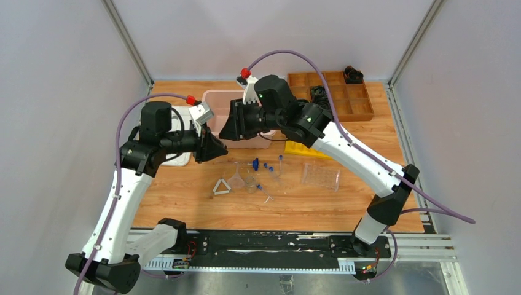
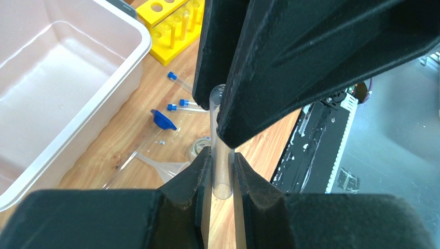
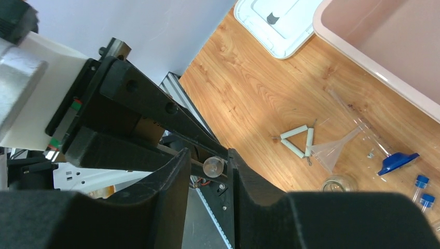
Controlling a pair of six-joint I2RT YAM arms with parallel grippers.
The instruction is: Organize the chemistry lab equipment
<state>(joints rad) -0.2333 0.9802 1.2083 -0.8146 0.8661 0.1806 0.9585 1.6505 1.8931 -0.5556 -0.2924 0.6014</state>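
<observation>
Clenching a clear tube near one end, the left jaws are shut tight on it, both pads flat against the glass. The tube is off the counter, held in the air just in front of the pink bin.

The right jaws reach in from the opposite side and straddle the tube's other end. They stand narrowly parted. In the right wrist view the round end of the tube sits between them, close against one finger with a slim gap to the other. I cannot tell whether that finger presses the glass.

Below the two arms, the other pieces lie loose on the counter:
- the white triangle
- the clear funnel, just beside the triangle
- the small jar
- a few blue-capped tubes

The clear tube rack lies apart to the right.
</observation>
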